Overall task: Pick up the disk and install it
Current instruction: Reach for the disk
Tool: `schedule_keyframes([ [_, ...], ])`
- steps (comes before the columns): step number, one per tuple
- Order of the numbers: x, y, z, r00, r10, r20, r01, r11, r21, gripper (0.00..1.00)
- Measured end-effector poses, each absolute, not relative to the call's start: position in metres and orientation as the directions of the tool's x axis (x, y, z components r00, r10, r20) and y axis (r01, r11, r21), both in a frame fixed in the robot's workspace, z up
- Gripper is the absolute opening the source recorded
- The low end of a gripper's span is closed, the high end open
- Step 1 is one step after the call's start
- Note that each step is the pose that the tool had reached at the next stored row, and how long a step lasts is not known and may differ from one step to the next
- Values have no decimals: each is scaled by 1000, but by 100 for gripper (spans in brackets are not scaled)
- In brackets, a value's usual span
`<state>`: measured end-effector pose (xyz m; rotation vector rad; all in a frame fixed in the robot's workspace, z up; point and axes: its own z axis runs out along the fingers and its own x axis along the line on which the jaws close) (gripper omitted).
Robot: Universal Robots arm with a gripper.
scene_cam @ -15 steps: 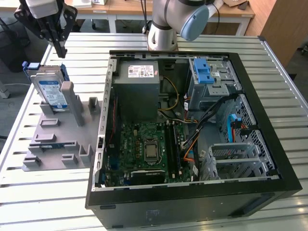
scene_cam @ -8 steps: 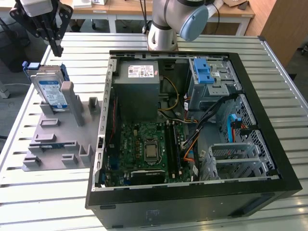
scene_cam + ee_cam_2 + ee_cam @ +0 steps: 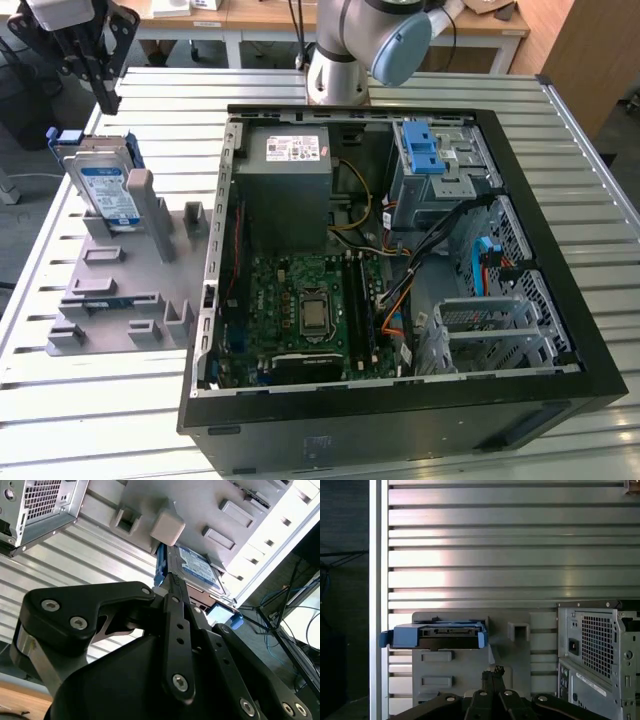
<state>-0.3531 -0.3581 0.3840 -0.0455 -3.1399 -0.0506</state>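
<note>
Gripper (image 3: 107,98) hovers above the disk (image 3: 108,190), fingertips pinched together with nothing between them. The disk stands on edge in the grey fixture (image 3: 110,300), just beside the open computer case (image 3: 400,425). I reckon that's so its blue-framed top edge offers itself to a grasp from above. The first wrist view looks down onto that edge.
</note>
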Motion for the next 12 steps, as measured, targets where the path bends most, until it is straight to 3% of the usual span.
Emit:
schedule_keyframes([
  [12, -372, -351, 383, -1000, 29, 2, 29, 999, 32, 11],
])
